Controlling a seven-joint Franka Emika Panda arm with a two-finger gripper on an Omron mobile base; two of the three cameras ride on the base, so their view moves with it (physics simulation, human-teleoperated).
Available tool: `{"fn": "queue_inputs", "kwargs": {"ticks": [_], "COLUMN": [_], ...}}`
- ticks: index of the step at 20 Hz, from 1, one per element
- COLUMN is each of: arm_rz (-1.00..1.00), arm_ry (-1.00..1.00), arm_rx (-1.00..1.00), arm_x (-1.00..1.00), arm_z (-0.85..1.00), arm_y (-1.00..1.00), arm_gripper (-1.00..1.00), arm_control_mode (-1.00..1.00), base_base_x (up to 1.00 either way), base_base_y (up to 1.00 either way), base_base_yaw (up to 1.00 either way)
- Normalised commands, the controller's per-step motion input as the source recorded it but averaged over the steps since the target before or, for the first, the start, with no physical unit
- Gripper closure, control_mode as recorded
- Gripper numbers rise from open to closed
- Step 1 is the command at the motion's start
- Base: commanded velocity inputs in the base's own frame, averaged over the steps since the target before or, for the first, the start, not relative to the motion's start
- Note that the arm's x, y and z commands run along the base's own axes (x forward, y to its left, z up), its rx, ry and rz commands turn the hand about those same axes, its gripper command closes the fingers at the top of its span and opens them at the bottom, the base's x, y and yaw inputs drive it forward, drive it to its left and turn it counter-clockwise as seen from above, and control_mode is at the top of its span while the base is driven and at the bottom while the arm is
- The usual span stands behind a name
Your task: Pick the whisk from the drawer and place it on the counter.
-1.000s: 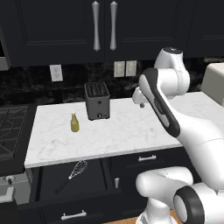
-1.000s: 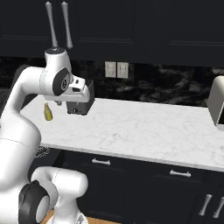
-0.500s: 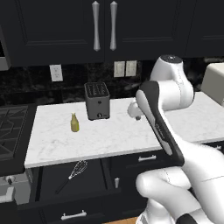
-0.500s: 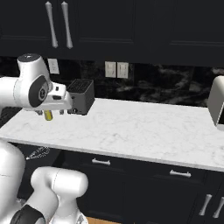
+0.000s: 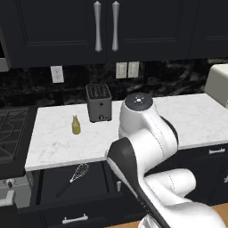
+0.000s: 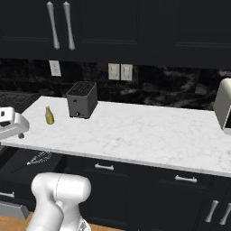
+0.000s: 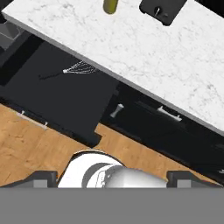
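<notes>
Approach phase. The whisk [image 7: 74, 69] lies flat in the open drawer [image 7: 52, 105], wire head tucked just under the counter [image 7: 144, 52] edge, black handle pointing away from it. The pincer [image 6: 10, 126] hangs at the counter's edge, above and to 1 side of the whisk and well apart from it; its jaws are open. Judged best practice: descend over the handle rather than the head, turn the 2 fingers across its axis, and clear the counter overhang. A yellow-green bottle [image 5: 76, 125] and toaster [image 5: 99, 102] stand beyond.
</notes>
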Motion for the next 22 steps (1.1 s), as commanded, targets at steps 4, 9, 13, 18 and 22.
{"fn": "queue_inputs", "kwargs": {"ticks": [4, 9, 13, 18, 22], "arm_rz": [0.30, 0.36, 0.25, 0.15, 0.09], "arm_ry": [0.00, 0.07, 0.19, 0.20, 0.25], "arm_rx": [-0.20, -0.26, -0.35, -0.27, -0.07], "arm_x": [-0.78, -0.53, 0.20, 0.37, 0.51], "arm_z": [-0.62, -0.67, -0.45, -0.44, -0.63], "arm_y": [0.97, 1.00, 0.59, 0.47, 0.21], "arm_gripper": [-1.00, -1.00, -1.00, -1.00, -1.00], "arm_control_mode": [-1.00, -1.00, -1.00, -1.00, -1.00], "base_base_x": [0.00, 0.00, 0.00, 0.00, 0.00], "base_base_y": [0.00, 0.00, 0.00, 0.00, 0.00], "base_base_yaw": [0.00, 0.00, 0.00, 0.00, 0.00]}}
